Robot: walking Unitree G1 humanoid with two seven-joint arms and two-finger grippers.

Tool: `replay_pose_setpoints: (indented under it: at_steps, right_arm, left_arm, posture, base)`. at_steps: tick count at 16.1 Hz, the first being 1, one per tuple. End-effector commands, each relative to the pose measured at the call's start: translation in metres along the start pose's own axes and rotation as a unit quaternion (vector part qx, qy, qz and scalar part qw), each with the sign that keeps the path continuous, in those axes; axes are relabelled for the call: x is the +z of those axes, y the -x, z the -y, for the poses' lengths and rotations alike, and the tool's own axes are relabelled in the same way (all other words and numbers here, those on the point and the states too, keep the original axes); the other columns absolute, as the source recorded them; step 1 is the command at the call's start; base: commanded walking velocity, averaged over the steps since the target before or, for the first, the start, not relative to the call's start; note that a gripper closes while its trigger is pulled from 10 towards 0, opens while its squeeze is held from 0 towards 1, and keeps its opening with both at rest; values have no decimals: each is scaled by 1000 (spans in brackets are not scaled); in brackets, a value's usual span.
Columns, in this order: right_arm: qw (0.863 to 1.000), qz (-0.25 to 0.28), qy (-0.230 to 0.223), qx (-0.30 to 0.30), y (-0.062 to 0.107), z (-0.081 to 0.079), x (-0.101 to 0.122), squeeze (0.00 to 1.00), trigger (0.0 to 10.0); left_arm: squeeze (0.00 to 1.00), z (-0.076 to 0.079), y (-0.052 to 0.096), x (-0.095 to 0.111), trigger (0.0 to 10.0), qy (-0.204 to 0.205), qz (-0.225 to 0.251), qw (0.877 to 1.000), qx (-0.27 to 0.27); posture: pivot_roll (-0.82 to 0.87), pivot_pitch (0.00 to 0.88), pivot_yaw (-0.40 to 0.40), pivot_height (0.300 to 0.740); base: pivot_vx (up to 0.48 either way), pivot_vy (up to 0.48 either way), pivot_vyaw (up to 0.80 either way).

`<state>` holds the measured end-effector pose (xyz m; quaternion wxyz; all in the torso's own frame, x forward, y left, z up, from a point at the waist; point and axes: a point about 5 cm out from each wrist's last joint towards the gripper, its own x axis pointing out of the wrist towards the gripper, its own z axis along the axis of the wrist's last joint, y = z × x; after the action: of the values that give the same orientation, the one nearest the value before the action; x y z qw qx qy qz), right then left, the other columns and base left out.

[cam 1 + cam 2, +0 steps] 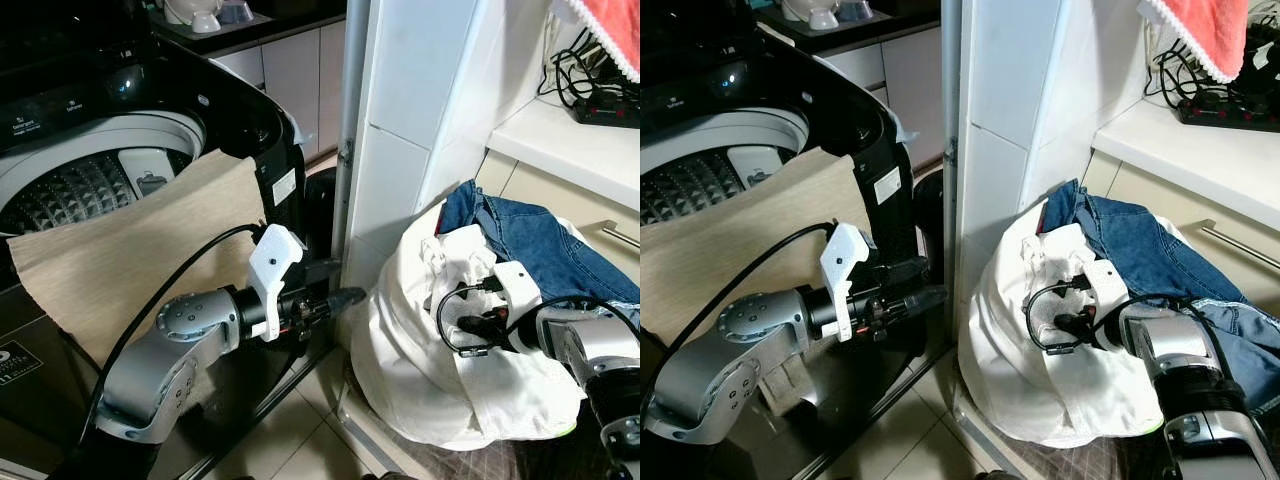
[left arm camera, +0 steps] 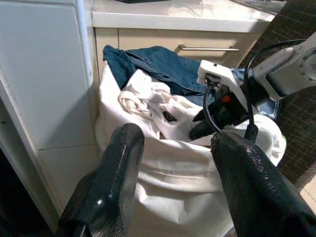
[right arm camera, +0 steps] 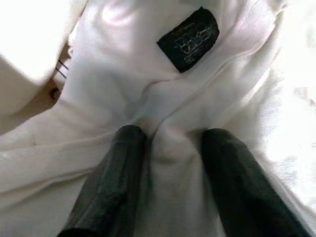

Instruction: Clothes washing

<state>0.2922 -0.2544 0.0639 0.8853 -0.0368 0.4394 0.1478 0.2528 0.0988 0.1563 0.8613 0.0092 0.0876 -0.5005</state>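
Black and white top-loading washing machine (image 1: 110, 150) stands far left, lid up, steel drum visible. A beige cloth (image 1: 120, 250) hangs over its near rim, likely a cover pushed aside to free the opening. A white tiled pillar (image 1: 400, 130) separates the machine from the laundry on the right.

White laundry bag (image 1: 420, 370) sits on the floor at the foot of the pillar, near right, mouth open and slumped. The blue jeans (image 1: 540, 245) spill from its far side toward the cabinet. A white garment (image 3: 163, 89) lies on top of the load, its black label (image 3: 188, 38) facing up.

Right gripper (image 3: 168, 148) is pushed down into the white garment. Fingers are part open, with a ridge of cloth bunched between them; both tips press the fabric. Judgement: a pinch is being set up, not yet a firm hold.

Left gripper (image 2: 173, 163) hovers between machine and bag, pointed at the bag, fingers spread wide and empty. Judgement: it waits to support or take over the garment on the way to the drum.

Risk: the loose garment may drag other items out when lifted.
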Motion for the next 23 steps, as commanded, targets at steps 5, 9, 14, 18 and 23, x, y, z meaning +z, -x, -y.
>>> replay_pose_setpoints:
  at_steps: [5,9,14,18,23]
  right_arm:
    - [1000,5,-1,-6,-1,3,2,0,0]
    - [1000,14,-9,1,-2,3,5,0,0]
    - [1000,17,-13,2,0,3,5,0,0]
    - [999,32,-31,12,1,2,7,0,0]
    - [979,162,-113,60,35,4,34,0,0]
  left_arm:
    - [0,5,0,2,10000,-2,-2,1000,-18]
    - [0,5,0,2,10000,-3,-3,1000,-18]
    - [0,5,0,2,10000,-4,-3,1000,-20]
    - [0,5,-1,2,10000,-6,-3,1000,-20]
    - [0,-8,0,13,10000,-19,37,998,41]
  posture:
    - [-85,0,24,740]
    - [-85,0,24,740]
    - [-87,0,26,740]
    - [-92,0,31,740]
    - [-94,0,36,740]
  base:
    - [0,0,0]
    - [0,0,0]
    - [0,0,0]
    - [0,0,0]
    - [0,0,0]
